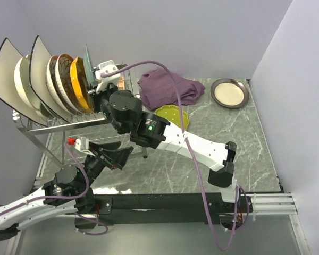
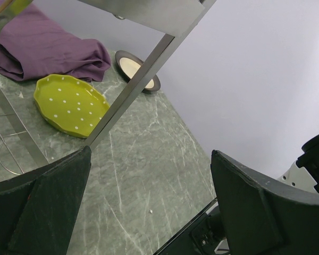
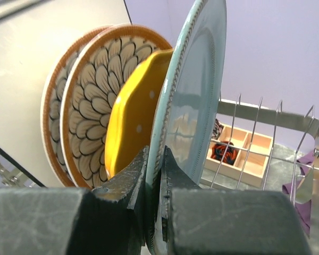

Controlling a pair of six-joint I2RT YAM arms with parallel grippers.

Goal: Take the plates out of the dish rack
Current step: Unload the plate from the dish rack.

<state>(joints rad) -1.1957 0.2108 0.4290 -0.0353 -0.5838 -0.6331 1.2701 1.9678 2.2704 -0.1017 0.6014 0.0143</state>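
- Desk (image 1: pixel 228 143): two plates lie flat on it, a lime-yellow plate (image 1: pixel 173 116) just beside the purple cloth (image 1: pixel 167 87) and a dark-rimmed round plate (image 1: pixel 229 93) at the far right. Bare marble near the lime one looks like the best drop spot.
- Dish rack (image 1: pixel 69 125): stands at the far left of the desk, upper tier full of plates on edge between the prongs.
- White square plates (image 1: pixel 40 66), brown-patterned plates (image 1: pixel 61 74), orange plate (image 1: pixel 81 85): packed close together; the orange one sits just beside the next in the row.
- Teal-green plate (image 3: pixel 196 106): rightmost in the row, upright in the upper tier. Step in hand = pulling it out.
- R gripper (image 3: pixel 155 170): narrow, pinched on the teal-green plate's rim, one finger per face.
- How to do it well: lift along the plate's own plane until the bottom edge clears the prongs, then swing right. No twist, or the orange plate prob. gets knocked. Thin rim pinch on glaze, likely slippery, so go slow and keep the plate near vertical until it is over the desk.
- L gripper (image 2: pixel 149 207): wide open, holds nothing, low by a rack leg. Keep it out of the R arm's path.
- Wooden box (image 3: pixel 236 151): behind the rack wires, not part of the job.
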